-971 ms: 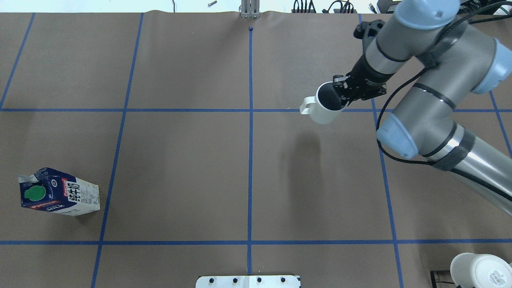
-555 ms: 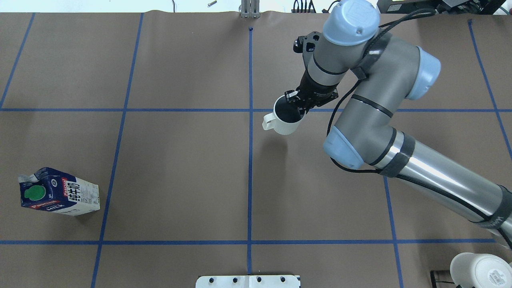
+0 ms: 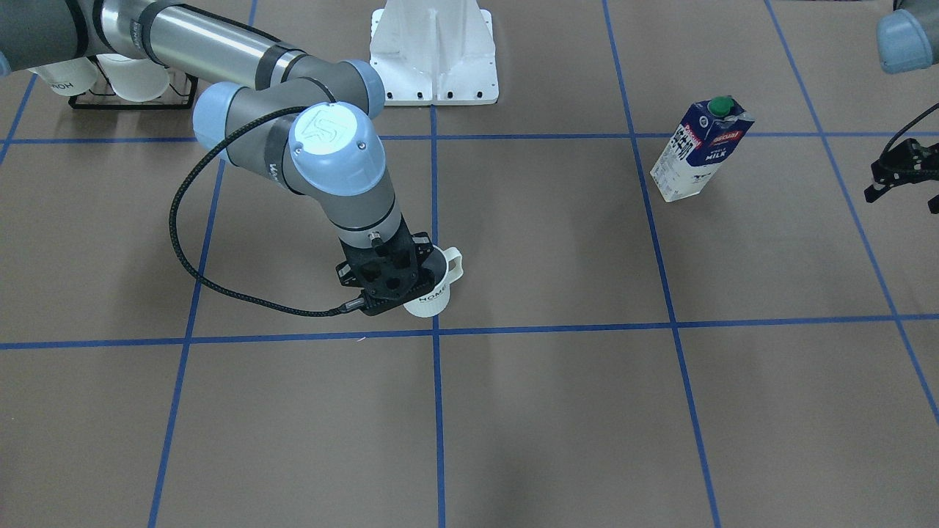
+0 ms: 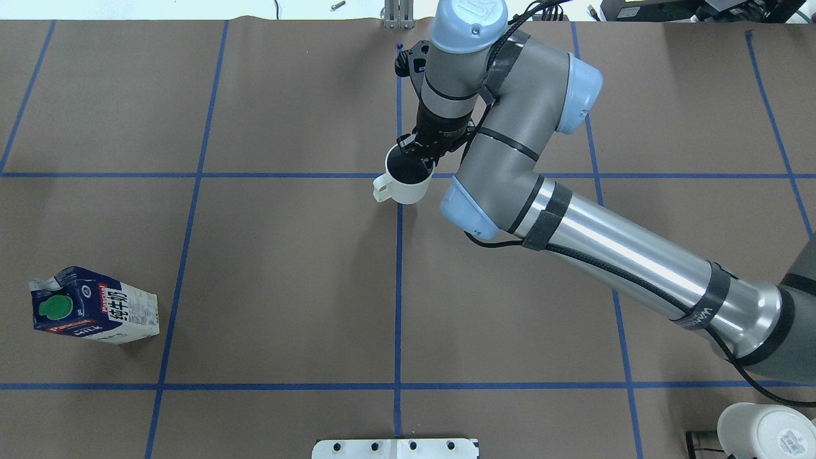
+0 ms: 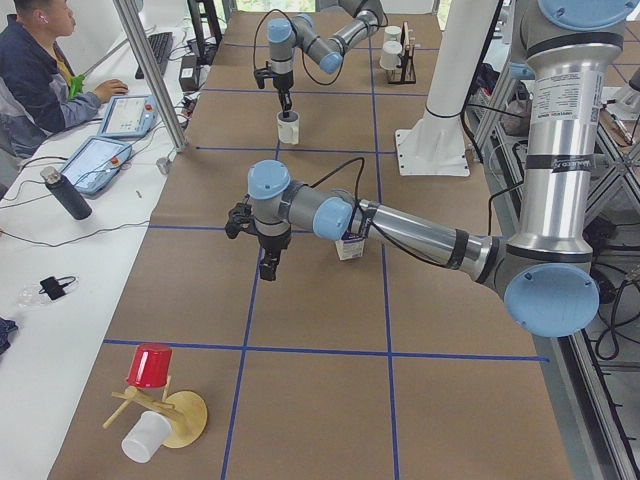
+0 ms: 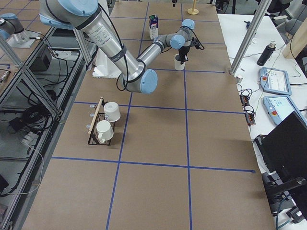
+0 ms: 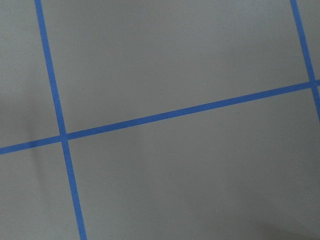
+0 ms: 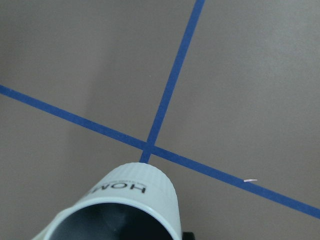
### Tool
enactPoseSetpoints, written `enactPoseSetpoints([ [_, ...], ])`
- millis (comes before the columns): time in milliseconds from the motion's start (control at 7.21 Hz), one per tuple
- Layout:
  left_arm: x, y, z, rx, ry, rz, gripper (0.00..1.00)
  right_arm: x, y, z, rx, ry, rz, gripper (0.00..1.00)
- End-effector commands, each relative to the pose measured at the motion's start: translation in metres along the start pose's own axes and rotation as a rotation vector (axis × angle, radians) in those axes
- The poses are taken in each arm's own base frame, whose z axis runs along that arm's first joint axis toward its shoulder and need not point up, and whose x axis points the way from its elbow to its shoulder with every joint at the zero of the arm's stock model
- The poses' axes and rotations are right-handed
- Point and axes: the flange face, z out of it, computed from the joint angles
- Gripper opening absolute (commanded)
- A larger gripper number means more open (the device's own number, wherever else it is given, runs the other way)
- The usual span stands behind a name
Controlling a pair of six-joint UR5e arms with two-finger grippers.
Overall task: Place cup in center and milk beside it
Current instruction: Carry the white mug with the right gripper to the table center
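The cup point(image 4: 407, 182), white with a dark inside, hangs slightly tilted in my right gripper point(image 4: 415, 158), which is shut on its far rim. It hovers low over the crossing of the blue centre line and a cross line, handle toward the robot's left. It also shows in the front view point(image 3: 434, 287) and the right wrist view point(image 8: 131, 200). The milk point(image 4: 95, 307) stands upright far to the left, blue and white with a green cap; it also shows in the front view point(image 3: 700, 150). My left gripper point(image 5: 268, 264) hangs over bare table beside the milk; I cannot tell its jaws.
A black wire rack point(image 6: 98, 125) with two white mugs stands on the right side near the robot. The white mount base point(image 3: 434, 55) sits at the near centre edge. A wooden mug stand point(image 5: 160, 410) with a red cup is at the left end. An operator point(image 5: 40, 70) sits beyond the far edge.
My right arm has swung left with the cup, from over the right-hand square to the centre line. The milk has not moved.
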Motion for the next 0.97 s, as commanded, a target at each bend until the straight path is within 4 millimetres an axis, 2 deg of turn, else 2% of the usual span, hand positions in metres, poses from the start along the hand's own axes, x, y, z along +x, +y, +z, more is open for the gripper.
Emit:
enactPoseSetpoints([
  [0, 0.001, 0.000, -0.002, 0.004, 0.001, 0.002, 0.98, -0.002, -0.006, 0.030, 0.004, -0.021, -0.026, 0.00],
  [277, 0.001, -0.001, 0.000, 0.000, 0.001, 0.001, 0.98, -0.003, -0.005, 0.031, 0.005, -0.027, -0.031, 0.00],
  [416, 0.000, -0.001, 0.000, -0.001, 0.001, 0.001, 0.98, -0.010, -0.009, 0.026, 0.011, -0.033, -0.030, 0.99],
  [693, 0.001, -0.001, 0.001, -0.002, 0.003, -0.001, 0.98, -0.016, -0.011, 0.021, 0.016, -0.039, -0.042, 1.00],
  [832, 0.008, 0.000, -0.001, -0.011, 0.057, -0.022, 0.98, -0.015, -0.014, 0.017, 0.023, -0.040, -0.043, 1.00],
])
